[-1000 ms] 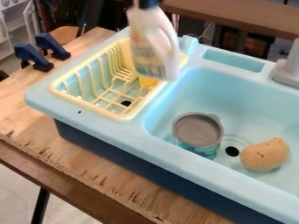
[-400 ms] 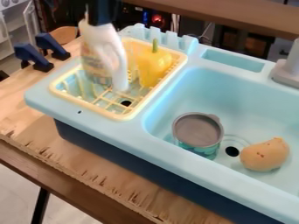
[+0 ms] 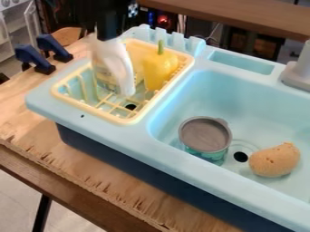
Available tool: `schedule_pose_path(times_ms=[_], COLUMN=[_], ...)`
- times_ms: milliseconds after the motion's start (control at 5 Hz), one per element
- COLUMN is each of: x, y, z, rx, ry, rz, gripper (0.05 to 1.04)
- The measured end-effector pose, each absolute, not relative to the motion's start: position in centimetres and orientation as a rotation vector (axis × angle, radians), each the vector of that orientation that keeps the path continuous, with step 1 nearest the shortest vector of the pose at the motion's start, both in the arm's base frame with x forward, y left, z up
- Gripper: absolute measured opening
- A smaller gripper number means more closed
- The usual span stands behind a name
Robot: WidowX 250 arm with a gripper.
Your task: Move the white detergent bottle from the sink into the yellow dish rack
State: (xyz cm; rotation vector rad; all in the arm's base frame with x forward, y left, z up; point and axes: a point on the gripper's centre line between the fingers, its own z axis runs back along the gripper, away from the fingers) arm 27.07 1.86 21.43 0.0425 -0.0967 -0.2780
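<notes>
1. The bottle (image 3: 115, 65) – white, with a handle and a printed label – is upright at the rack (image 3: 115, 119), over its left and middle part, its lower end down among the wires; whether it touches them I cannot tell
2. The gripper (image 3: 109, 37), black, is above the rack, closed around the bottle's top and pinching it from overhead
3. The pepper (image 3: 158, 70), yellow with a green stem pointing up, is in the rack, just to the right of the bottle
4. The rack itself is pale yellow and sits in the sink's left compartment, with a small dark hole showing through its wires
5. To the right of the rack is the basin (image 3: 212, 88) of the light blue sink (image 3: 109, 136); in it, nearer the rack, stands the cup (image 3: 205, 135), grey inside and teal-patterned outside
6. Farther right from the rack, past the dark drain (image 3: 241, 157), lies the potato (image 3: 275, 159), tan and apart from the cup
7. Left of the rack, two blue clamps (image 3: 33, 60) stand on the wooden table (image 3: 36, 129) – beyond the basin, at far right, is the grey faucet (image 3: 297, 74)
</notes>
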Motion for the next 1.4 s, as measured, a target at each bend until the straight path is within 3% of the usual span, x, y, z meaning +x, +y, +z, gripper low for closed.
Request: schedule_pose_path(times_ms=[400,600,800,1000,1200,1400], x=[29.8,30.3,30.4,30.4,29.6,28.4], y=[1.5,1.4,0.9,0.2,-0.1,-0.6], z=[17.5,16.9,17.0,17.1,19.4,21.1], rx=[-0.030,-0.037,-0.035,-0.035,-0.026,-0.025], ry=[0.002,0.004,0.003,-0.001,-0.064,-0.082], rz=[-0.268,-0.267,-0.258,-0.257,-0.250,-0.263], gripper=[0.399,0.398,0.487,0.754,1.006,1.010])
